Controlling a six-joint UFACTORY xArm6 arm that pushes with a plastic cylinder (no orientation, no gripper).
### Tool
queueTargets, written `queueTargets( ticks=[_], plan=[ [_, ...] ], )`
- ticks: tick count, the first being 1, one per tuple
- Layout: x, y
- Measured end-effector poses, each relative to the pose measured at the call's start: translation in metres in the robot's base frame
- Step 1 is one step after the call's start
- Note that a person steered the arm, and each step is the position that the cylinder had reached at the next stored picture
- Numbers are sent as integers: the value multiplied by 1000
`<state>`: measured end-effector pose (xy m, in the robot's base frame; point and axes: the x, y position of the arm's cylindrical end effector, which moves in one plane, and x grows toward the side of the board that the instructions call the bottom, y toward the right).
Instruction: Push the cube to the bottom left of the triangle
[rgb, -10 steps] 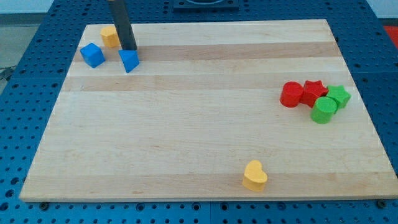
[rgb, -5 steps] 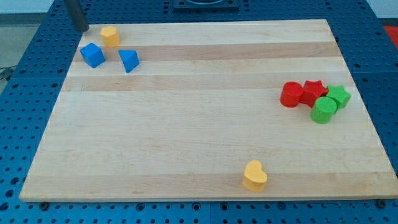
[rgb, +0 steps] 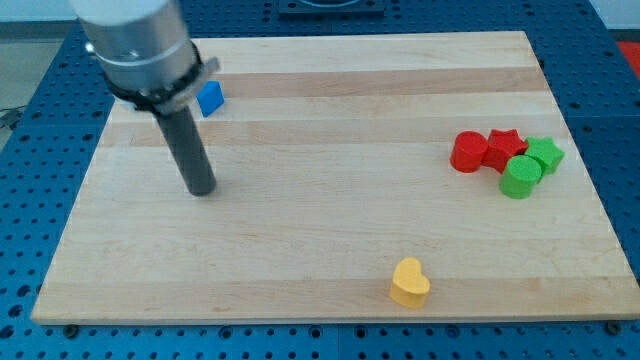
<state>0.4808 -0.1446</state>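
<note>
Blue perforated metal surrounds a pale wooden board (rgb: 330, 200) made of long planks. Near its upper left, only 1 blue block shows, the small blue triangular plastic block (rgb: 210, 97), partly tucked behind the arm's grey metal cylinder (rgb: 140, 45); the blue cube named in the task cannot be seen, and I cannot tell where it sits, since the cylinder covers that corner. From the cylinder a straight dark rod (rgb: 188, 150) runs down and slightly to the view's right, and my tip (rgb: 203, 190) rests on bare wood below the triangular block, well apart from it and touching no block. No pincer exists on this arm, so nothing is held. Far off at the view's right edge, 4 blocks cluster together: a red plastic cylinder (rgb: 468, 152) just beside a red star-shaped block (rgb: 504, 143), then a green star-shaped block (rgb: 545, 153) with a green cylinder (rgb: 520, 177) below and between them, the pieces appearing to touch. Alone near the view's bottom edge, right of centre, sits a yellow heart-shaped block (rgb: 409, 281).
</note>
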Motion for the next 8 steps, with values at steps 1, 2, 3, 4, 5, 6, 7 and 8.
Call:
queueTargets(
  ticks=[1, 2, 3, 4, 5, 6, 7, 8],
  plan=[
    [0, -8],
    [-17, -68],
    [-77, -138],
    [-134, -160],
    [-179, -159],
    [-186, -159],
    [-180, -115],
    [-125, 3]
  ],
)
